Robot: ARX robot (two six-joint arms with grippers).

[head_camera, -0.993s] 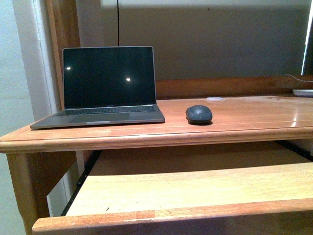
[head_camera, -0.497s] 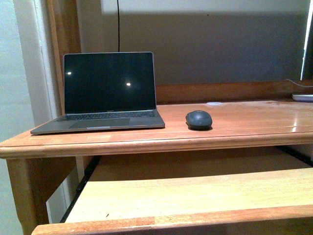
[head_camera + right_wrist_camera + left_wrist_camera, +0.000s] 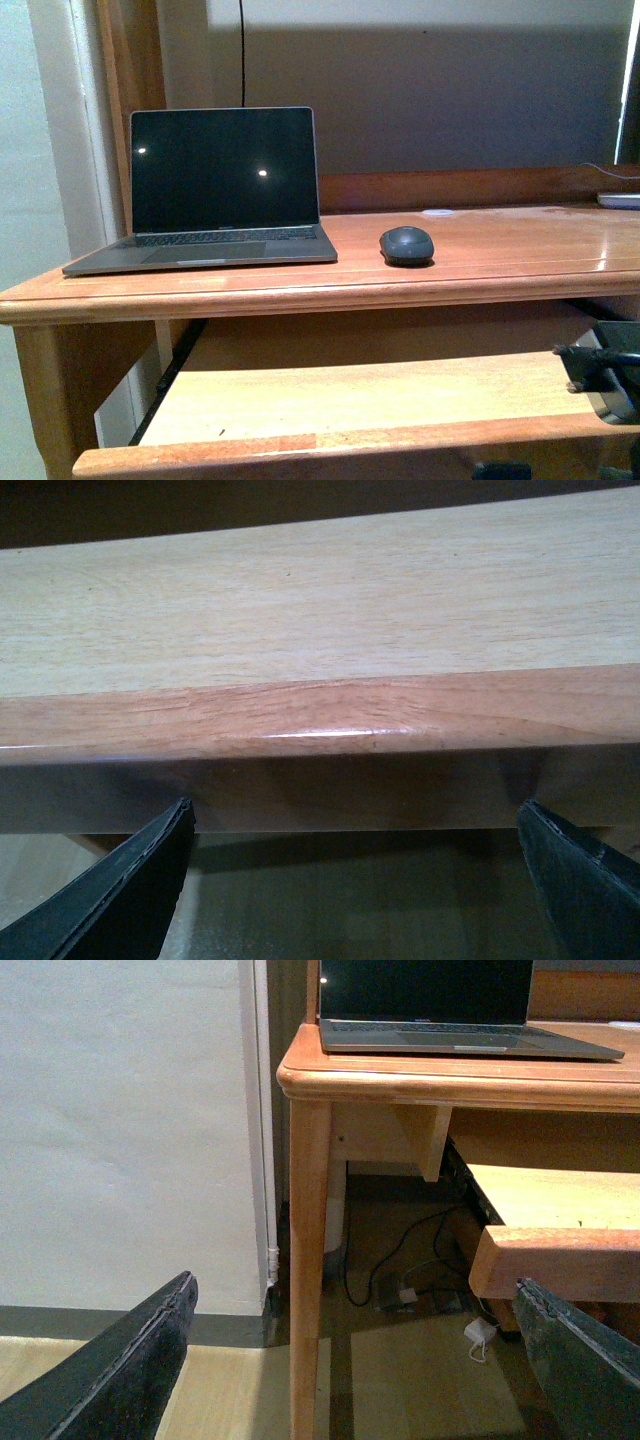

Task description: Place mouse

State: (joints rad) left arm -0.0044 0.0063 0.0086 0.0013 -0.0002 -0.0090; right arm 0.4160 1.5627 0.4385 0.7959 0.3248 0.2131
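The dark grey mouse (image 3: 407, 244) rests on the wooden desk top (image 3: 500, 250), just right of the open laptop (image 3: 215, 190), and neither gripper touches it. My right gripper (image 3: 353, 805) is open and empty, low in front of the pull-out tray's front edge (image 3: 320, 715). Part of the right arm (image 3: 605, 380) shows at the lower right of the front view, by the tray (image 3: 380, 400). My left gripper (image 3: 352, 1285) is open and empty, at about desk-top height beside the desk's left leg (image 3: 308, 1260). Neither wrist view shows the mouse.
The laptop (image 3: 450, 1035) sits near the desk's left corner. A white object (image 3: 620, 200) with a cable lies at the far right of the desk. Cables and a small white adapter (image 3: 478, 1334) lie on the floor under the desk. A wall (image 3: 120, 1130) stands left of the leg.
The right arm has come into the front view at the lower right. The whole scene shifted slightly downward in that view a second ago. The mouse and laptop have not moved.
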